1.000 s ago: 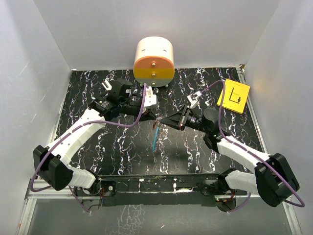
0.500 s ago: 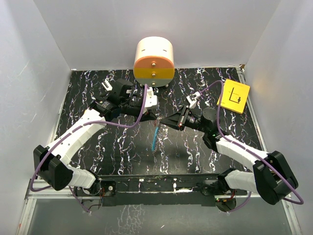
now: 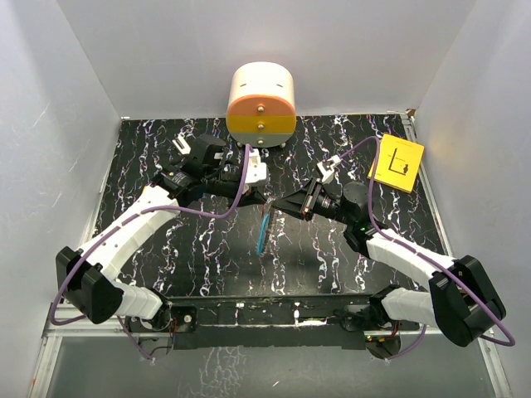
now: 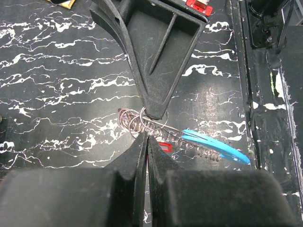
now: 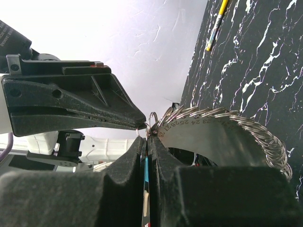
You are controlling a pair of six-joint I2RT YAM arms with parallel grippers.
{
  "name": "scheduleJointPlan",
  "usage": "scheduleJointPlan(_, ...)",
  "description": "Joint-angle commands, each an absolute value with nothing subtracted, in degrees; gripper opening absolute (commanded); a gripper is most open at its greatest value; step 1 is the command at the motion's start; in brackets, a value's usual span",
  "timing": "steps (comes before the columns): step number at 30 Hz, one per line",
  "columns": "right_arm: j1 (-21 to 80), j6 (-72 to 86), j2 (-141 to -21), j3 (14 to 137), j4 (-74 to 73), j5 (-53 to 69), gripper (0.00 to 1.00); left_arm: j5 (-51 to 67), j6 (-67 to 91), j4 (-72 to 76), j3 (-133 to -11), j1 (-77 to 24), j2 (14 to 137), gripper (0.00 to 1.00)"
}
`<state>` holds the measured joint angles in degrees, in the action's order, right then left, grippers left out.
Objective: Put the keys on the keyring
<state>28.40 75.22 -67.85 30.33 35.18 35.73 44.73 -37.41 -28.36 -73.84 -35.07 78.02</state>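
Observation:
My two grippers meet tip to tip above the middle of the mat. The keyring (image 3: 263, 232) hangs between them, with its bright-blue band (image 4: 214, 144) and its ribbed wire coil (image 4: 131, 120). The tiny red key (image 4: 164, 147) lies against the coil just past my left gripper's tips. My left gripper (image 3: 261, 201) (image 4: 147, 137) is shut, pinching a small wire ring at the coil's end. My right gripper (image 3: 277, 207) (image 5: 147, 137) is shut on a small wire ring, with the blue band hanging below. The coil and a numbered metal plate (image 5: 208, 137) curve away to the right of its tips.
An orange-and-cream drum-shaped unit (image 3: 261, 104) stands at the back centre. A yellow card (image 3: 397, 163) lies at the back right of the black marbled mat (image 3: 182, 249). White walls close in on the left, back and right.
The right arm has edged slightly toward the left gripper. Both grippers stay shut with the loop hanging between them.

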Motion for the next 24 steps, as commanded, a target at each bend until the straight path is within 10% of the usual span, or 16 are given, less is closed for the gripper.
scheduleJointPlan(1, 28.56, 76.29, -66.64, 31.63, 41.04, 35.21, 0.08, 46.68, -38.96, -29.07, -73.83, -35.33, 75.31, 0.00)
scheduleJointPlan(24, 28.55, 76.95, -68.03, 32.21, 41.91, 35.97, 0.08, 47.36, -39.60, -27.97, -73.57, -35.69, 75.24, 0.00)
